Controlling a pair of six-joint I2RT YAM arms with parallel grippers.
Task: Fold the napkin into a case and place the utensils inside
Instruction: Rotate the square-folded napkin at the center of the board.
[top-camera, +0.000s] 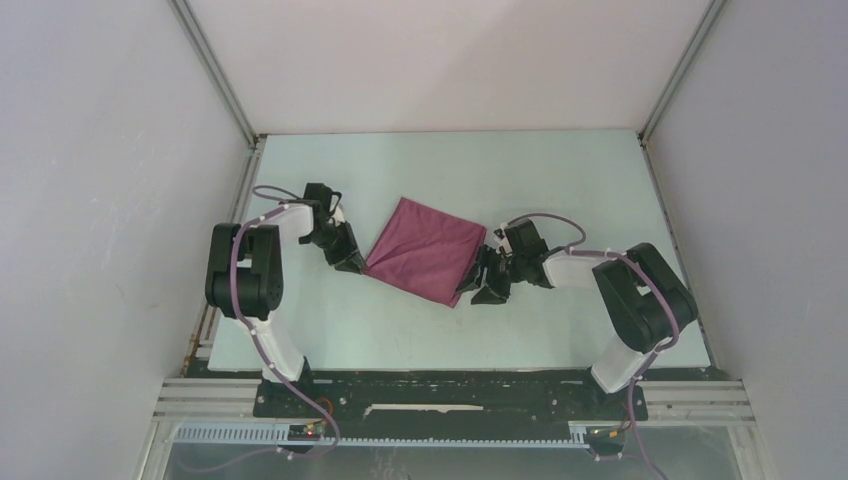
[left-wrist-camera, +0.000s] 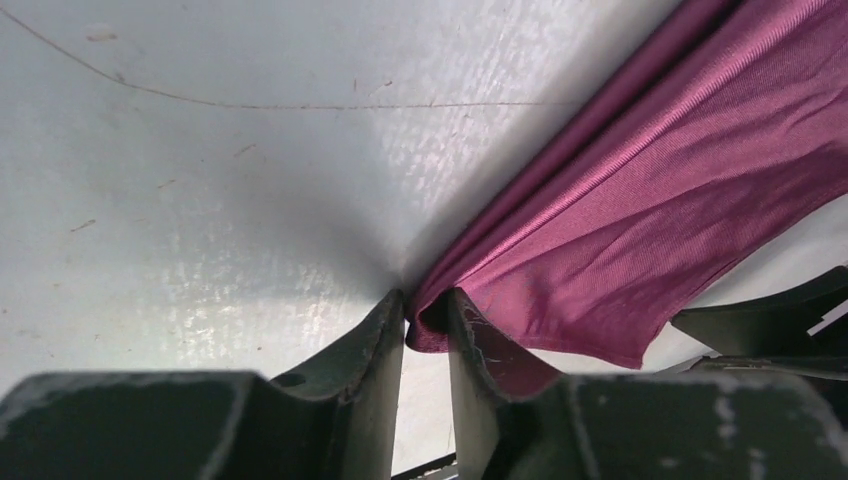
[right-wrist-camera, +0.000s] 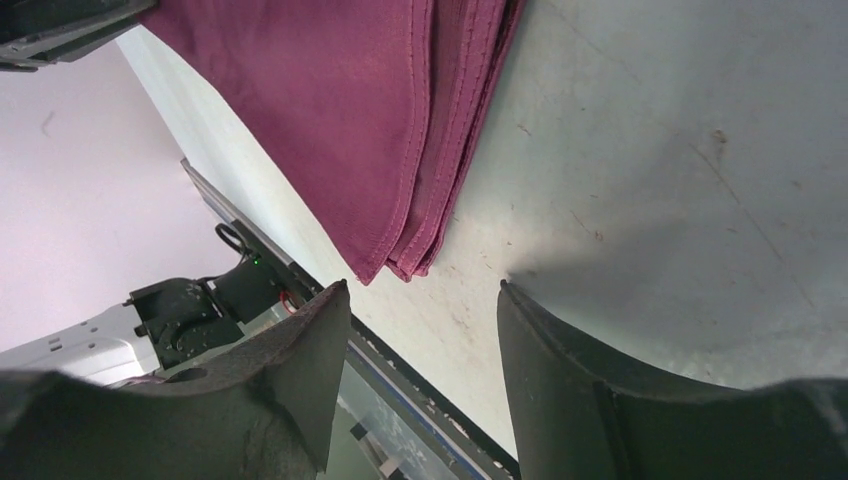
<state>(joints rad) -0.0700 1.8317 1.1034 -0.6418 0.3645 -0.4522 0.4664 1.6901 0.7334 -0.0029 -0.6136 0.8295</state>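
1. Left end effector (left-wrist-camera: 427, 320): nearly together, clamped on a rolled edge of the napkin (left-wrist-camera: 650, 200), with only a narrow slot between the two fingers (left-wrist-camera: 372, 350).
2. Pinched fold squeezed right at the fingertips and touching both inner faces. Rest of the maroon cloth spread ahead and to the right of this end effector, drawn into long creases that run away from the grip.
3. Ahead and to the left of the left end effector: bare pale counter (left-wrist-camera: 200, 200), lightly scratched, with a soft shadow just beside the tips.
4. Right end effector (right-wrist-camera: 420, 300): fingers wide apart, holding nothing and touching nothing that shows.
5. Near corner of the napkin just ahead of the right end effector's gap, a little toward its left finger, apart from both fingers. Several stacked, hemmed layers showing at that corner, lying flat on the counter.
6. Ahead and to the right of the right end effector: bare counter, marked with a few small scuffs.
7. From above: napkin folded to a rough square, turned like a diamond, lying between the two end effectors. Left one at its left corner, right one just beside its lower right corner.
8. Both end effectors low over the counter, well apart from each other, cloth between them.
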